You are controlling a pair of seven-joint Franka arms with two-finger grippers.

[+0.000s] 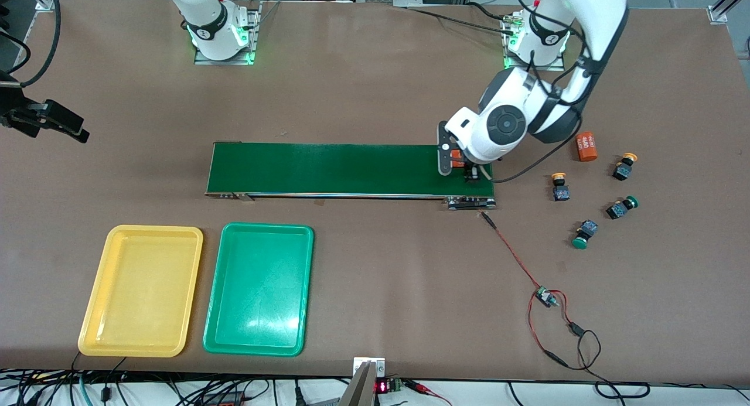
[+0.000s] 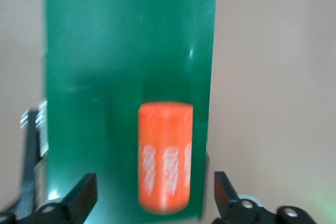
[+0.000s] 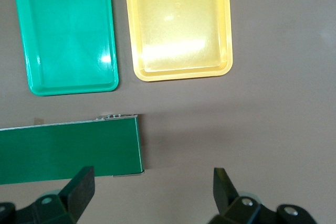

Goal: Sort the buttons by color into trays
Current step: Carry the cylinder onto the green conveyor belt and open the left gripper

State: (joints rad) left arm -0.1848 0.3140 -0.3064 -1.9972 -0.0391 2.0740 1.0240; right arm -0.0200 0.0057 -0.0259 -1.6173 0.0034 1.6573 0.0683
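Spread wide are the jaws of the left gripper [image 2: 155,195], which is held low over the conveyor belt [image 1: 328,169] at the left arm's end; an orange cylinder [image 2: 165,157] printed with white lettering too blurred to be read is seen lying on the belt between them, not gripped now. Equally wide are the jaws of the right gripper [image 3: 152,195], held high over the bare surface [image 1: 375,84] off the belt's other end, where the right arm waits.

A second orange cylinder [image 1: 586,146] is laid on the surface toward the left arm's end; its white print seems to read "4680". A red and black wire with a small circuit board [image 1: 546,297] is trailed from the belt's end toward the front camera.

Four buttons are scattered near that cylinder, apart from one another: two yellow-capped buttons [image 1: 560,186] [image 1: 624,166] and two green-capped buttons [image 1: 621,207] [image 1: 583,234], each with a dark blocky body and all but one tipped over.

A yellow tray [image 1: 142,290] and a green tray [image 1: 259,288] are set side by side, nearer the front camera than the belt, both empty.
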